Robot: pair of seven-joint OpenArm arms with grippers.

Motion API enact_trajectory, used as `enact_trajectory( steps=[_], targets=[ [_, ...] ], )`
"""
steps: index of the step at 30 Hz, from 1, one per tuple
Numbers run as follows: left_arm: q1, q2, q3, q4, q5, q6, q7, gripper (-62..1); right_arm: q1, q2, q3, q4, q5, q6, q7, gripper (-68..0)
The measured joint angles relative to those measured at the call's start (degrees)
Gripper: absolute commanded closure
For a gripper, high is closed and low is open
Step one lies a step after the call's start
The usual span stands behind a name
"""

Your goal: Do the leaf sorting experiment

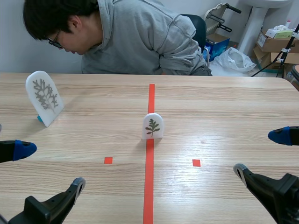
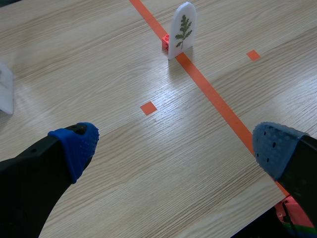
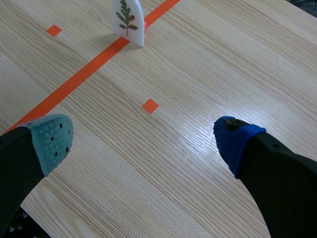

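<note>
- My left gripper (image 1: 46, 169) hovers well above the table at the near left. Its fingers are spread wide with nothing between them. In its wrist view (image 2: 176, 148) I see only bare table (image 2: 124, 163) between the blue pads.
- My right gripper (image 1: 260, 153) hovers well above the table at the near right, also spread wide and holding nothing. Its wrist view (image 3: 142, 141) shows plain wood between one grey-green pad and one blue pad.
- The small card (image 1: 153, 126) stands upright on the tape line (image 1: 149, 186) in the middle of the table. Its dark green leaf faces me. It is ahead of both grippers and well apart from each (image 2: 182, 29) (image 3: 128, 20).
- A red block (image 2: 165, 42) touches the foot of the small card on its far side.
- The big card (image 1: 45, 97) stands at the far left, well apart from the small card. It is turned at an angle and shows a pale branching leaf. A blue foot (image 1: 40, 119) shows under its near edge. In the left wrist view only a white edge of it (image 2: 5, 89) shows, too blurred to read.
- Two tape squares lie nearer to me than the small card, one left of the line (image 1: 108, 160) and one right (image 1: 196, 163).
- A person (image 1: 135, 37) in a grey hooded top leans over the far edge, bent toward the left.
- Boxes (image 1: 275, 42) and a white bag (image 1: 233, 58) sit on the floor beyond the far right corner.
</note>
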Motion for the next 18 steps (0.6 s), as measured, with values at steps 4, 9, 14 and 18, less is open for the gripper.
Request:
enact_trajectory(
  steps=[4,9,14,18],
  targets=[
    [0.0,0.0,0.0,0.0,0.0,0.0,0.0,-62.3,0.0,0.0,0.0,0.0,0.0,0.0,0.0,-57.8],
    [0.0,0.0,0.0,0.0,0.02,0.0,1.77,-62.3,0.0,0.0,0.0,0.0,0.0,0.0,-1.07,-57.8],
    [0.0,0.0,0.0,0.0,0.22,0.0,2.56,-62.3,0.0,0.0,0.0,0.0,0.02,0.0,-1.09,-57.8],
    [-0.13,0.0,0.0,0.0,0.22,0.0,2.56,-62.3,0.0,0.0,0.0,0.0,0.02,0.0,-1.09,-57.8]
  ],
)
